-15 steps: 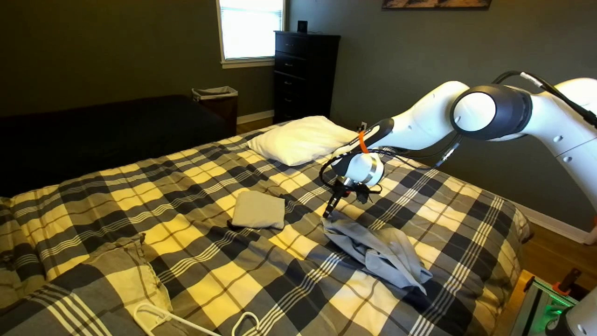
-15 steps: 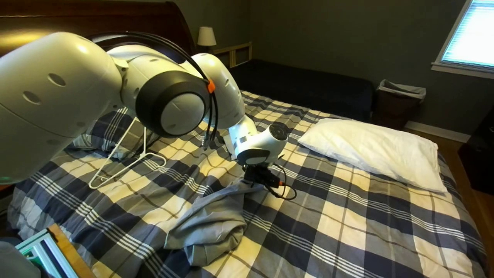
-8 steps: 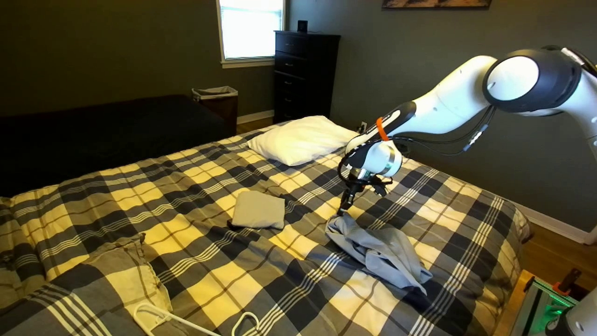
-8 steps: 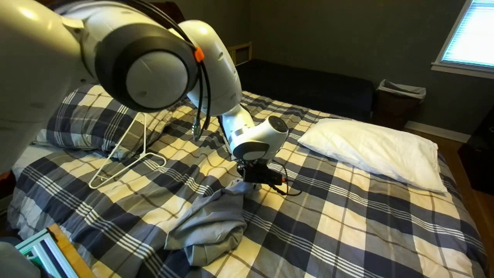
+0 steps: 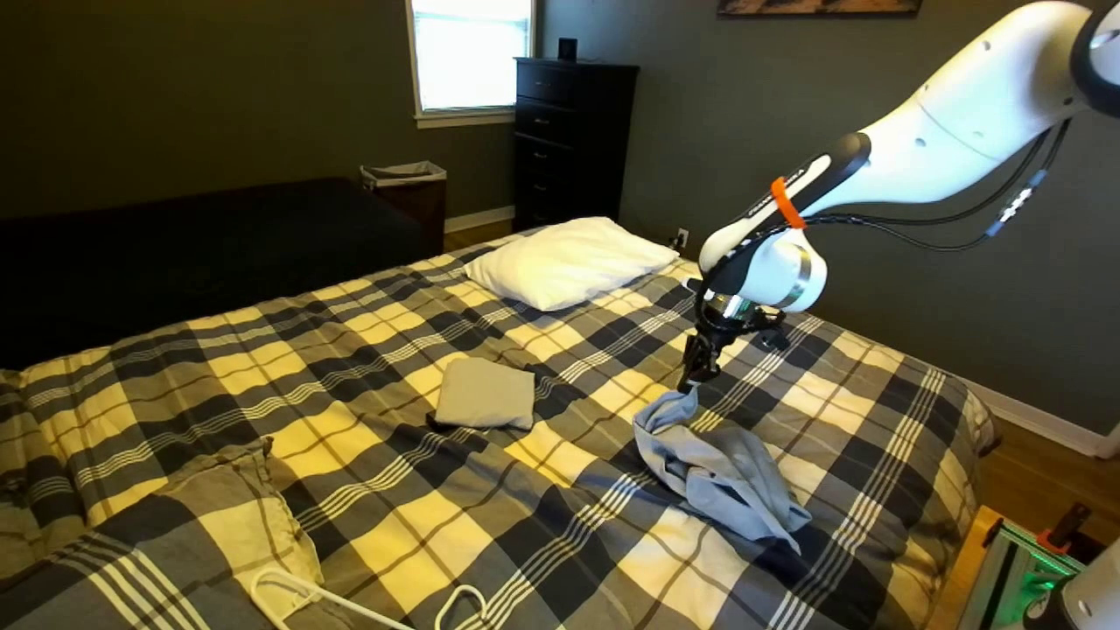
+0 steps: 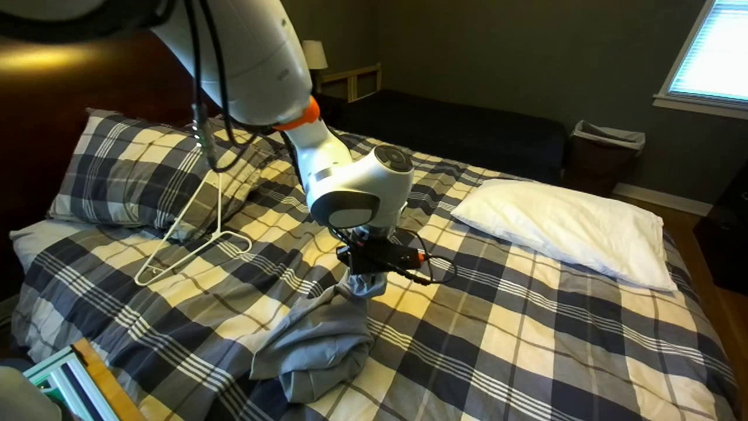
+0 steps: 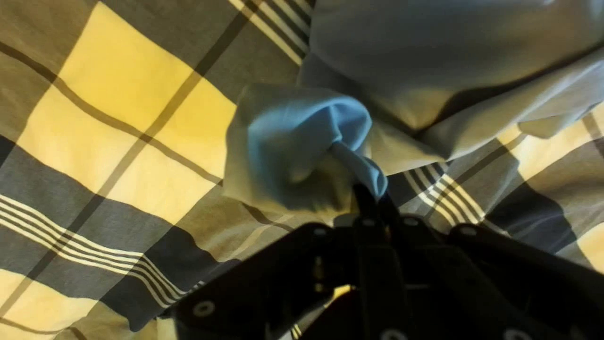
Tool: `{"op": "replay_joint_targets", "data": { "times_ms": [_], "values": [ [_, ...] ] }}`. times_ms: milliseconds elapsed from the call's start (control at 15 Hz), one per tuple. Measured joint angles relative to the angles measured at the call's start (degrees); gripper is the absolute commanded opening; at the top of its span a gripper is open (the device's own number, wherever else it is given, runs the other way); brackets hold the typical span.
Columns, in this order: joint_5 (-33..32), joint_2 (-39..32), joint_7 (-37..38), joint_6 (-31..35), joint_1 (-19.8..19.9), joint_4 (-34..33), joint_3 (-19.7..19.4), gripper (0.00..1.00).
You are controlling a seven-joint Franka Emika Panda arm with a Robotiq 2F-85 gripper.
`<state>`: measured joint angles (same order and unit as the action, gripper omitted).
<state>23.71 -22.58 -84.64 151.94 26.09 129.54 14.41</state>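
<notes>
A crumpled grey cloth lies on the plaid bed cover in both exterior views. My gripper is shut on one corner of it and holds that corner up off the bed. In the wrist view, the pinched fold looks bluish and sits between the dark fingertips. The rest of the cloth still rests on the bed, loosely bunched. In an exterior view, the wrist camera and cables hide the fingertips.
A folded beige cloth lies on the plaid cover. A white pillow is toward the foot. Near the plaid pillow is a white hanger. A dark dresser and a lined hamper stand beyond.
My gripper has risen and drawn back toward the arm's base. The held corner of the cloth has lifted and folded over with it; the rest of the cloth has stayed nearly in place.
</notes>
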Motion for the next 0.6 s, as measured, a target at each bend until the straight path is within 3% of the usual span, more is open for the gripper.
{"op": "replay_joint_targets", "data": {
  "times_ms": [267,467,600],
  "values": [
    [4.19,9.14,-3.73,2.33,0.03,9.13,0.04,0.02],
    [4.27,10.06,-3.85,2.35,0.03,9.99,0.04,0.01],
    [4.04,10.07,-3.77,2.35,-2.09,9.97,-2.22,0.01]
  ]
}}
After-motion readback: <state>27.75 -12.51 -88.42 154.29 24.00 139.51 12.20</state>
